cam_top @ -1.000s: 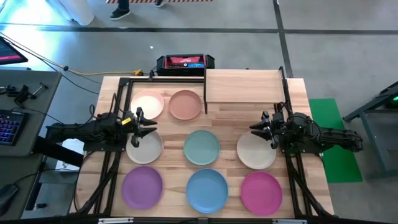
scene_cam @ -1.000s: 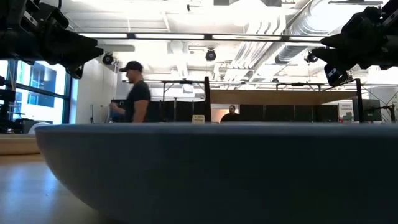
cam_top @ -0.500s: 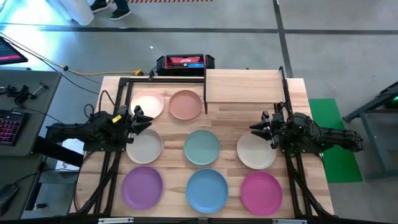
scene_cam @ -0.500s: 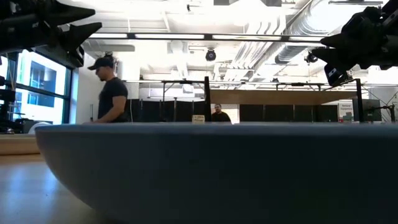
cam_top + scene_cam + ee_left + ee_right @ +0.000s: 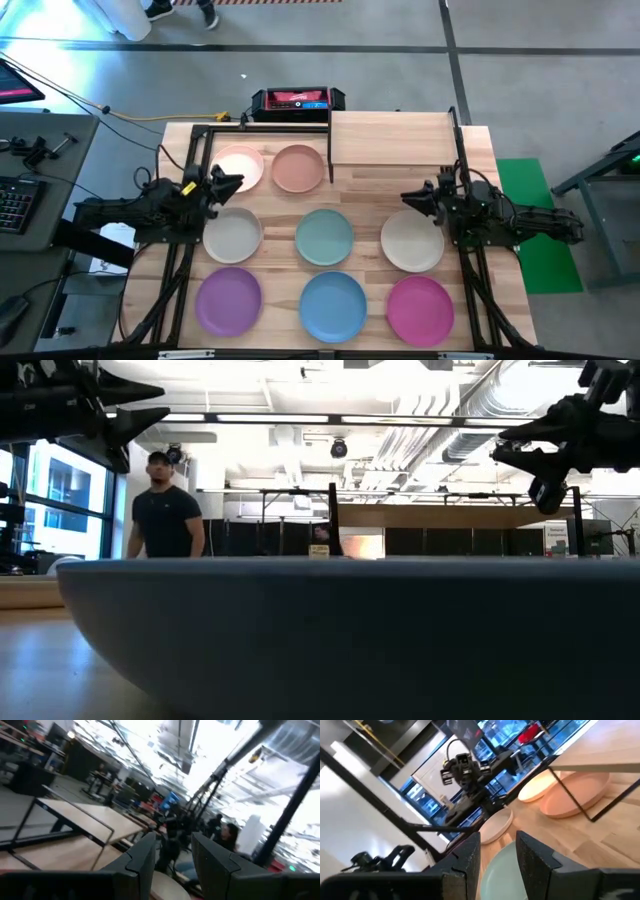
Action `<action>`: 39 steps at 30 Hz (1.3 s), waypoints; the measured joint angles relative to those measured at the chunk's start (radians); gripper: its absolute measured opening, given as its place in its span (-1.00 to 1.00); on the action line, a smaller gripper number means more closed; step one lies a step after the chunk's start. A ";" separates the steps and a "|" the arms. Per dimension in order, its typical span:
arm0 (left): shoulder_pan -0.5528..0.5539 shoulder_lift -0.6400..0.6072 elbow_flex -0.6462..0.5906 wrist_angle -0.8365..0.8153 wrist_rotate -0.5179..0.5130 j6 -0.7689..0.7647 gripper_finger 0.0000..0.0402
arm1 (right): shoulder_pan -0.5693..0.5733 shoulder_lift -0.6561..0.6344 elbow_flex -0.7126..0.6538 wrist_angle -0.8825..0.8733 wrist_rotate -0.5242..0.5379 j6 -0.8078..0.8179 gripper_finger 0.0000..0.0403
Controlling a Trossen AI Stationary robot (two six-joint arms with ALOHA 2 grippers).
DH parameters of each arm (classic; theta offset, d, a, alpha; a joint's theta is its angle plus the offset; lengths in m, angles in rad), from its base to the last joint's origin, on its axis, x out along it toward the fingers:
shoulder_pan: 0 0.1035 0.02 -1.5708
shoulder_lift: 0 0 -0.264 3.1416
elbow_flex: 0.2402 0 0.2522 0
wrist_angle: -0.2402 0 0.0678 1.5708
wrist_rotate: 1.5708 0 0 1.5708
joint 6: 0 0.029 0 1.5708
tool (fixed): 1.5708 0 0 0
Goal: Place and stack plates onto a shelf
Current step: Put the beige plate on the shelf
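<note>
shelf (image 5: 392,138) long axis crosswise, seemingly bare

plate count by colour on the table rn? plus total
pale pink: 1
terracotta: 1
cream: 2
teal-green: 1
purple: 1
blue: 1
magenta: 1
total: 8, none on the shelf

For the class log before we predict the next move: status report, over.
Left gripper open, empty, above the near edge of the pale pink plate. Right gripper open, empty. All plates on the table; shelf bare. Nothing blocking.
</note>
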 joint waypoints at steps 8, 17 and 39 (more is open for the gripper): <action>0.000 0.000 0.000 0.134 -0.100 -0.122 -0.42 | 0.000 0.000 0.000 0.116 0.018 0.026 -0.47; 0.000 0.028 0.099 0.180 -0.103 -0.140 -0.42 | 0.000 0.018 0.155 0.230 0.018 -0.139 -0.47; 0.000 0.452 0.673 -0.369 -0.032 0.116 -0.42 | 0.001 0.546 0.917 -0.922 0.054 -0.372 -0.47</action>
